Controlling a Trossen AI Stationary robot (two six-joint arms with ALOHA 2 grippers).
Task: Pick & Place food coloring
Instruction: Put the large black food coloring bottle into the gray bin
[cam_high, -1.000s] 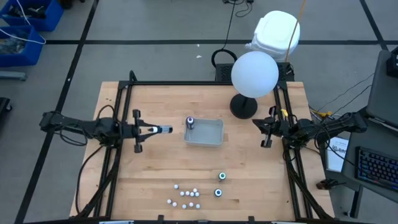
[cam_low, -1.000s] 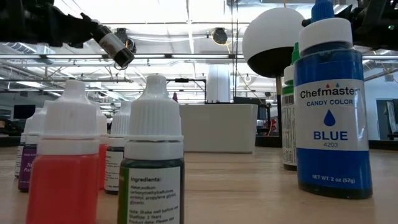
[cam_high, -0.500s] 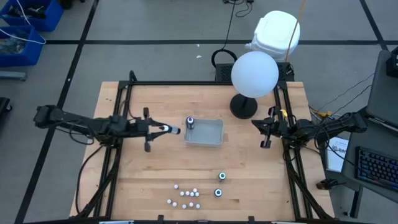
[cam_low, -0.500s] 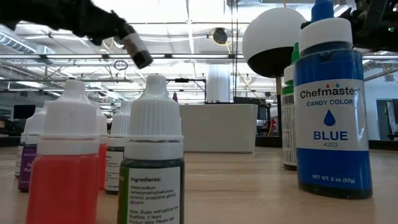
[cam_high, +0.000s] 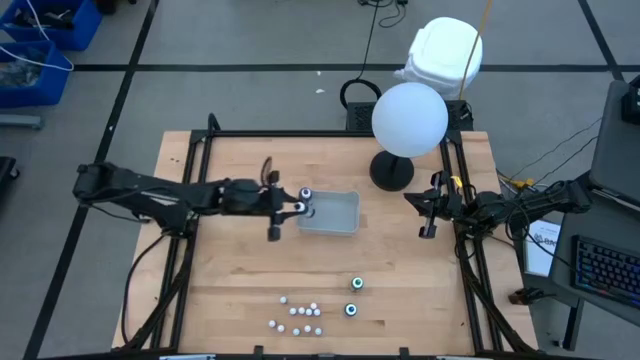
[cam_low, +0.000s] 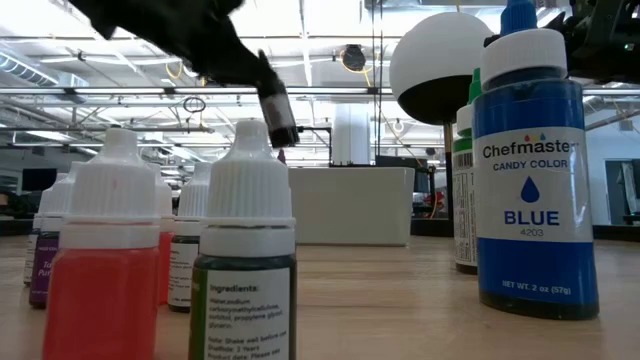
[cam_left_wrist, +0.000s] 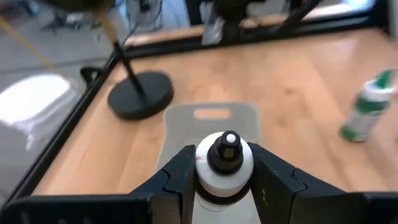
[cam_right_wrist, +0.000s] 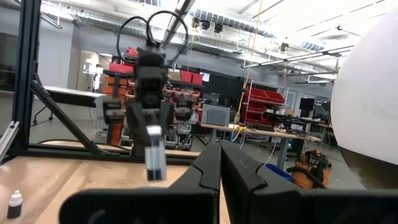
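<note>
Left gripper (cam_high: 297, 208), clamped on a food coloring bottle (cam_left_wrist: 224, 163), is carried from mid-table to the tray (cam_high: 340, 228) edge; release is judged imminent. Right gripper (cam_high: 424, 215) is held shut, parked.

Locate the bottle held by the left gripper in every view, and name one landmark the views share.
High: the bottle at the tray's left edge, in the left gripper.
Low: upper middle, tilted, hanging from the arm.
Left wrist: bottom centre, between the fingers.
Right wrist: left of centre, under the far gripper.
Shared landmark: the lamp, except in the left wrist view.
</note>
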